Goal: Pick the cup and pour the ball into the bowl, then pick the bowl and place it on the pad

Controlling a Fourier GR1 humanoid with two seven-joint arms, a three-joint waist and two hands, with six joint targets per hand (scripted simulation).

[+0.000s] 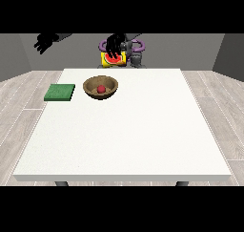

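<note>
A wooden bowl (100,88) stands on the far left part of the white table (124,131), with a red ball (101,89) inside it. The green pad (60,92) lies flat just left of the bowl. A yellow cup (113,59) with a watermelon slice printed on it hangs behind the table's far edge. The hand at the view's right (113,44), here near the middle, reaches down over the cup's top with its fingers curled on it. The hand at the view's left (44,41) is raised high beyond the table's left corner, fingers spread, holding nothing.
The robot's torso (136,59) stands behind the table's far edge. Grey wooden floor surrounds the table.
</note>
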